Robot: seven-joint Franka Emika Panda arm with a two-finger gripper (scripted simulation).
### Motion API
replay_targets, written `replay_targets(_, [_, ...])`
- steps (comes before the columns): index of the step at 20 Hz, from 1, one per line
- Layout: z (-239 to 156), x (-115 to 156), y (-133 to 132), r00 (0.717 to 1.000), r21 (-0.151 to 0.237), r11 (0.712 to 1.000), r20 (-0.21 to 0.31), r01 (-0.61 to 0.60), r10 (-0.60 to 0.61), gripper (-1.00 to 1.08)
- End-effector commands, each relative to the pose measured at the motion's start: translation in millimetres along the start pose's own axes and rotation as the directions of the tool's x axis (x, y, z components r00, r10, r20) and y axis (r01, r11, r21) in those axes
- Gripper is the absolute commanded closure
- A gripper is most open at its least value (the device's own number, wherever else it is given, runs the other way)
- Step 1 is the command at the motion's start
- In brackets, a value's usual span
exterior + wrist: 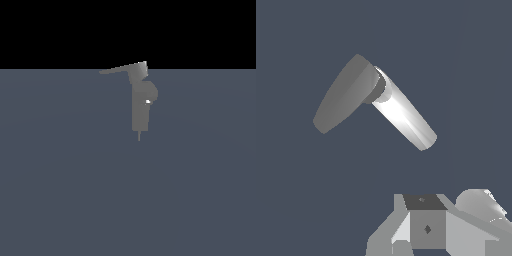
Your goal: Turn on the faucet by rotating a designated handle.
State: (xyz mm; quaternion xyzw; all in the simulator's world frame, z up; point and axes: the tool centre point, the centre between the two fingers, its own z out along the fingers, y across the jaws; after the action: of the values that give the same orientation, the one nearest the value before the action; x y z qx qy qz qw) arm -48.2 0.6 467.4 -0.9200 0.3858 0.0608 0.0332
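The gripper (428, 235) is running off the wrist view's edge, so its fingertips and jaw opening are staying hidden. In the exterior view the arm is not showing; the faucet's (141, 100) white dot is appearing too small to identify.

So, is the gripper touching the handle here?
Apart. The wrist view shows bare floor between the gripper and the handle; in the exterior view nothing is at the handle.

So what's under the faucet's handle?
In the exterior view, under the handle there is only the plain grey floor; nothing touches it. It joins the faucet at the top block. The tool shows only in the wrist view, apart from it.
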Motion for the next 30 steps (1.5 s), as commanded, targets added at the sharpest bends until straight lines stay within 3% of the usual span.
replay_targets(1, [8.5, 11.0, -14.7, 0.998, -0.006, 0.998, 0.007, -0.066, 0.067, 1.08])
replay_targets(7, [33.0, 35.6, -48.8, 0.975, -0.029, 0.975, 0.013, -0.220, 0.220, 1.08])
replay_targets(13, [63.4, 57.6, -82.2, 0.931, -0.055, 0.929, 0.006, -0.365, 0.366, 1.08])
replay_targets(30, [166.2, 97.7, -161.3, 0.732, -0.103, 0.725, -0.076, -0.681, 0.677, 1.08])
